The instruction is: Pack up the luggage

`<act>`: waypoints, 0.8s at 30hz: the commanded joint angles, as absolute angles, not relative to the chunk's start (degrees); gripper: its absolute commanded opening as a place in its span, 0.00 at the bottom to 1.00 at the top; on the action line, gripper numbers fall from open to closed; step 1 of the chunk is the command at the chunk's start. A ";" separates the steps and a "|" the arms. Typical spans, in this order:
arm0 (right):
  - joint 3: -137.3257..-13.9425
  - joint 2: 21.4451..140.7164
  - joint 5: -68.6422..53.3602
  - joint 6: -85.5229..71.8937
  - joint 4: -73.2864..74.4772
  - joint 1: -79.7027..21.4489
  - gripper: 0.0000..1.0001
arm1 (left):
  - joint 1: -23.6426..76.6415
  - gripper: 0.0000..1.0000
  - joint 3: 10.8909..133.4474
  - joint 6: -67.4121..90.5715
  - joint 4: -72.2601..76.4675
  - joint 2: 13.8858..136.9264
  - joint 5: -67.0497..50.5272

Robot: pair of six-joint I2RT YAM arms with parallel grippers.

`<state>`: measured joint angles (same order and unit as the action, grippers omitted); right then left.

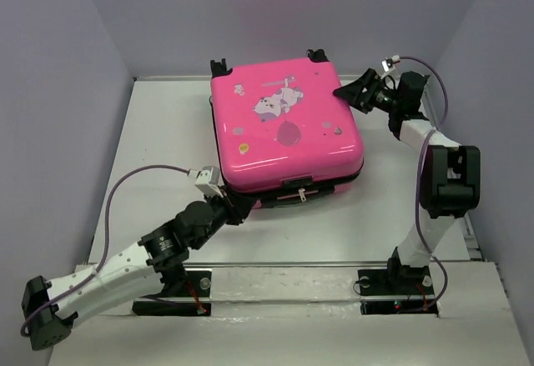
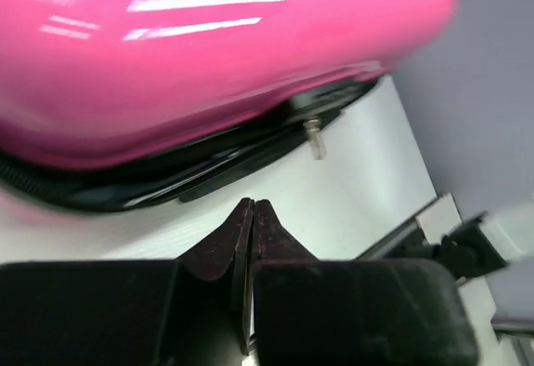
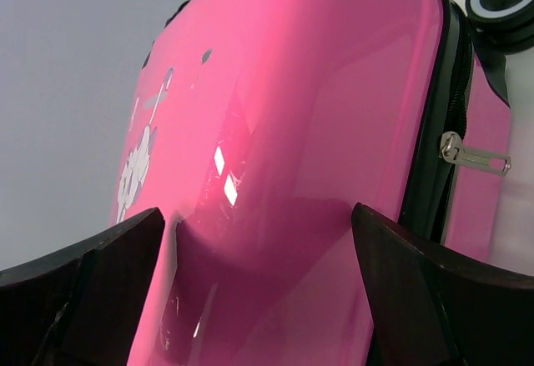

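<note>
The hot-pink luggage [image 1: 284, 124] lies flat and closed on the white table, cartoon print facing up. Its shell fills the top of the left wrist view [image 2: 209, 57] and most of the right wrist view [image 3: 292, 149]. My left gripper [image 1: 236, 208] is shut and empty at the case's near-left corner, its tips [image 2: 253, 206] just short of the black zipper seam [image 2: 192, 174]. A zipper pull [image 2: 314, 137] hangs at the seam. My right gripper [image 1: 349, 92] is open, its fingers [image 3: 108, 258] resting over the top right edge of the lid. Another zipper pull [image 3: 474, 156] shows there.
The case's black wheels [image 1: 220, 66] point to the back wall. Grey walls close in the table [image 1: 167, 149] on left, back and right. The arm bases [image 1: 179, 287] sit on a rail at the near edge.
</note>
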<state>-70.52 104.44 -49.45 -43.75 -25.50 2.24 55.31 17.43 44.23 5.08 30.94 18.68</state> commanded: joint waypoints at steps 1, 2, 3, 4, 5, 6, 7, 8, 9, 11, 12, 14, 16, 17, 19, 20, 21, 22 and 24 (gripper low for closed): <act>-79.18 106.96 -62.76 -43.78 -13.64 -2.37 1.00 | 60.64 0.06 28.72 37.88 11.08 32.42 20.30; -79.80 107.14 -62.58 -42.03 -11.19 -2.37 1.00 | 61.69 0.06 32.39 35.27 10.47 33.74 20.65; -80.76 107.05 -62.06 -40.97 -9.86 -2.37 1.00 | 61.96 0.08 34.43 34.03 10.11 34.36 20.57; -81.03 106.35 -61.70 -38.61 -8.63 -2.37 1.00 | 61.96 0.29 36.45 32.53 9.93 34.97 20.31; -81.12 105.83 -61.18 -37.37 -6.44 -2.37 1.00 | 62.05 0.45 41.43 30.00 8.28 36.46 21.43; -81.21 105.39 -60.39 -36.40 -5.72 -1.85 1.00 | 61.96 0.73 44.36 29.36 7.30 37.52 22.66; -81.21 104.51 -60.21 -34.99 -5.02 -1.85 1.00 | 61.88 0.80 47.52 28.66 5.99 39.01 24.07; -81.12 103.98 -60.12 -34.46 -4.49 -1.24 1.00 | 60.66 0.85 55.38 26.48 1.89 44.16 25.13; -81.04 103.37 -60.20 -34.11 -4.40 -1.23 1.00 | 59.17 0.89 55.46 26.11 -0.59 47.25 25.05; -81.12 101.70 -59.94 -32.00 -3.44 -1.23 1.00 | 50.43 0.94 65.80 25.49 -4.29 55.58 16.07; -81.56 101.17 -59.94 -31.21 -2.73 -1.23 1.00 | 46.01 0.95 69.66 26.27 -4.31 57.98 11.82; -83.14 100.20 -59.33 -27.96 -0.18 -0.71 1.00 | 32.43 0.95 72.23 29.77 -0.89 64.40 -0.27; -83.84 99.41 -57.49 -25.50 3.41 -0.70 1.00 | 26.04 0.97 74.78 31.55 -0.44 71.76 -5.34; -83.76 98.97 -56.70 -24.97 3.78 -0.70 1.00 | 23.67 0.99 76.10 31.73 -0.44 74.50 -6.84; -83.50 97.74 -54.16 -23.65 4.04 -0.70 1.00 | 17.27 0.99 81.19 33.04 -0.35 80.30 -11.23; -83.41 97.47 -52.92 -23.03 4.57 -0.70 1.00 | 15.31 0.99 82.86 33.92 -0.44 85.90 -14.99; -82.97 96.77 -50.47 -22.85 4.66 -0.70 1.00 | 13.64 0.99 85.84 34.62 -0.35 88.39 -16.16; -82.62 96.42 -49.41 -22.33 4.57 -0.70 1.00 | 11.10 0.99 87.26 35.76 0.78 93.38 -17.22; -81.83 95.54 -48.43 -21.45 4.57 -0.70 1.00 | 8.63 0.99 92.08 36.30 1.05 97.63 -20.11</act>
<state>-80.66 99.50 -50.76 -24.75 3.16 0.60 14.33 84.66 33.26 0.89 91.46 -8.80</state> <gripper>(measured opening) 0.997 0.990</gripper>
